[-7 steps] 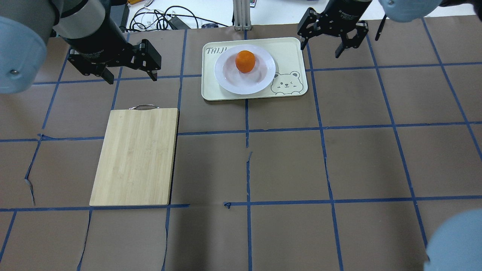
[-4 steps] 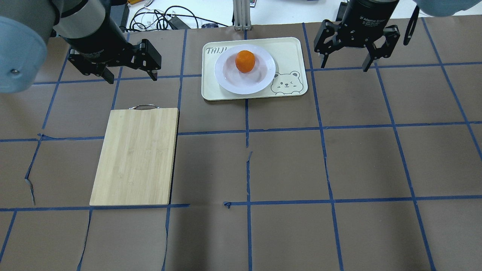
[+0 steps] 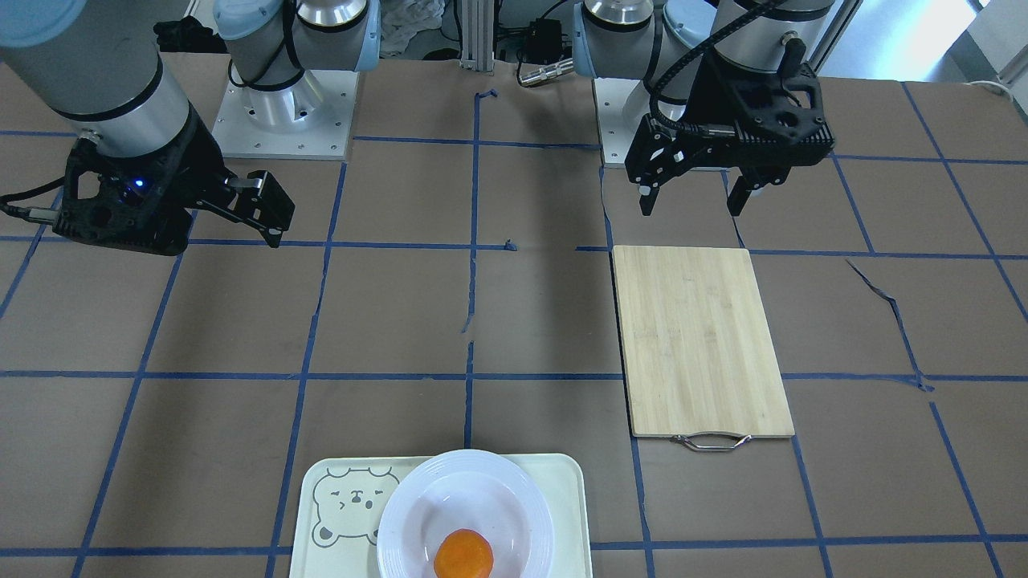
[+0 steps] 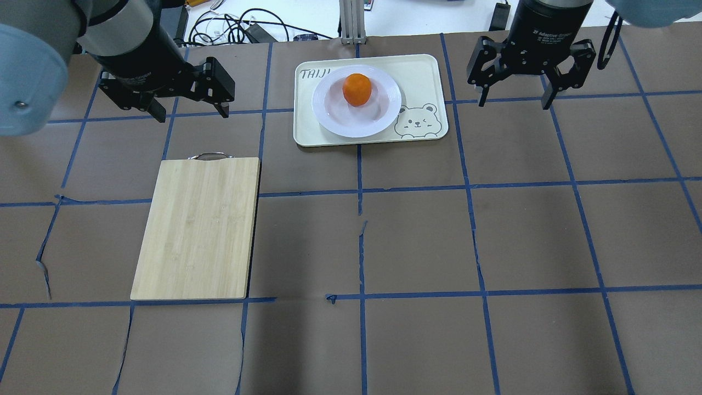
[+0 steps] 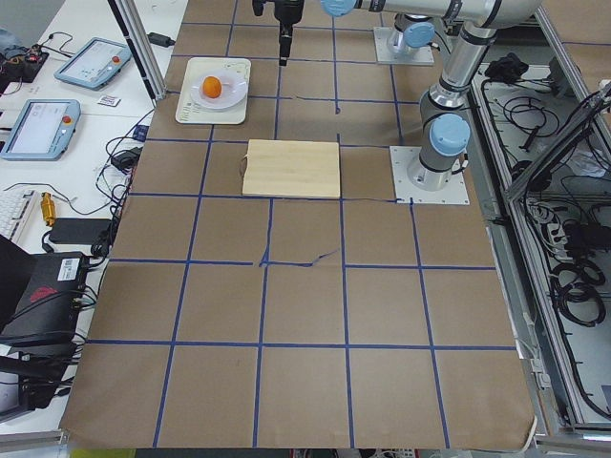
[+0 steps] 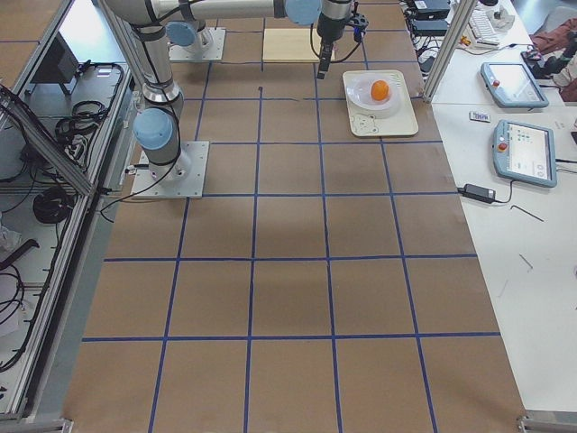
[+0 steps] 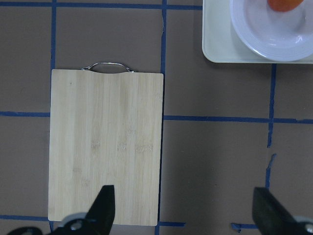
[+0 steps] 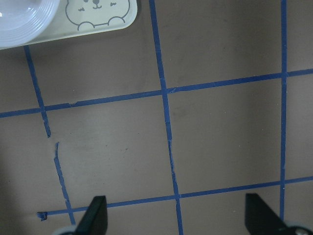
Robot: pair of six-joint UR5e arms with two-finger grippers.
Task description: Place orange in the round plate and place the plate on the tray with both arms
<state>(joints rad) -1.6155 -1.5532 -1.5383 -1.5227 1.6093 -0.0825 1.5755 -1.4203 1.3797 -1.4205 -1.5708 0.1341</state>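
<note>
The orange (image 4: 357, 89) rests in the white round plate (image 4: 329, 118), off-centre toward the far side. The plate stands on the cream tray (image 4: 422, 71) at the table's far middle, beside the tray's bear drawing. My left gripper (image 4: 193, 114) hovers open and empty to the left of the tray, beyond the cutting board's handle. Right of the tray my right gripper (image 4: 513, 103) is also open and empty, over bare table. The left wrist view shows open fingers (image 7: 105, 205) with the plate (image 7: 274, 39) at top right. The right wrist view catches the tray's corner (image 8: 102, 14).
A bamboo cutting board (image 4: 197, 227) with a metal handle lies at the left, nearer than the left gripper. Cables (image 4: 236, 27) and a metal post (image 4: 351, 22) sit past the far edge. Blue tape lines cross the brown table cover.
My right gripper has swung further right, away from the tray, and turned so its fingers stand side by side. The left gripper, orange, plate and tray have not moved.
</note>
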